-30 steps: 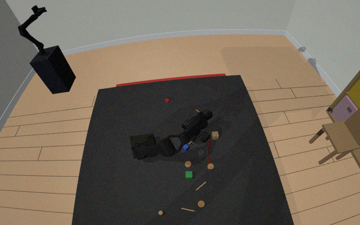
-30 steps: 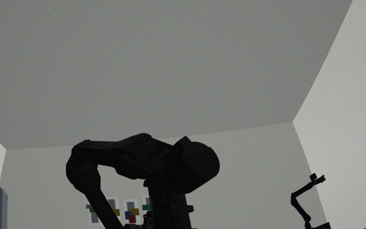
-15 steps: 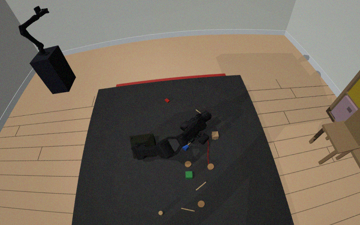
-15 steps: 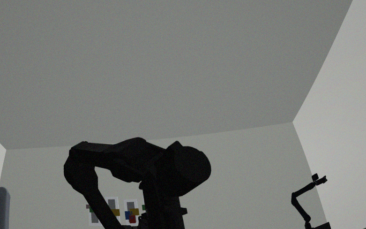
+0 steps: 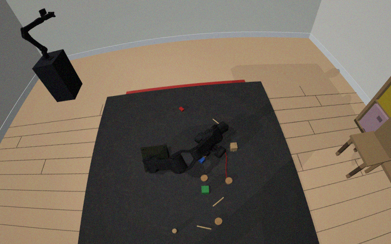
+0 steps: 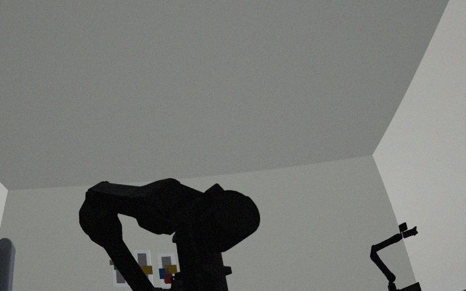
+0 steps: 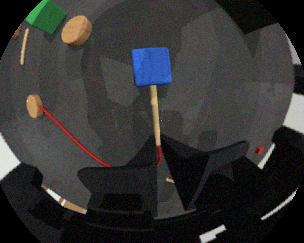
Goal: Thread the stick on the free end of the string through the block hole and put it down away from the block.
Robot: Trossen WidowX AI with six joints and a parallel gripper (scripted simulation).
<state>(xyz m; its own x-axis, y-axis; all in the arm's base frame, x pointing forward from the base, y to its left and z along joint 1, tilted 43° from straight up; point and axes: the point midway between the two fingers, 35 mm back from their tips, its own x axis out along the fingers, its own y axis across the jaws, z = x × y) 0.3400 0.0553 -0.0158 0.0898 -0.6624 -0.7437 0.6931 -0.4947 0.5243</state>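
Note:
My gripper [image 7: 157,138] is shut on the string-end stick [image 7: 156,116] [image 5: 205,157] at its rear end, in the wrist view. The stick points at the blue block [image 7: 151,66] [image 5: 202,160]. Its front end is out of sight at the block's near face and appears to be in the hole; the hole itself is hidden. The block's far side shows no stick. The red string [image 7: 80,145] [image 5: 226,165] runs from the round button [image 7: 34,106] [image 5: 228,180] in a slack curve to the fingers, where a short red bend shows beside the stick.
A tan block [image 5: 233,146] stands right of the arm. A loose disc [image 5: 204,177] [image 7: 77,31] and a green block [image 5: 205,189] [image 7: 47,16] lie near the button. Loose sticks [image 5: 218,201] [image 5: 204,227] lie farther toward the front. A red block [image 5: 181,108] [image 7: 260,150] lies at the back.

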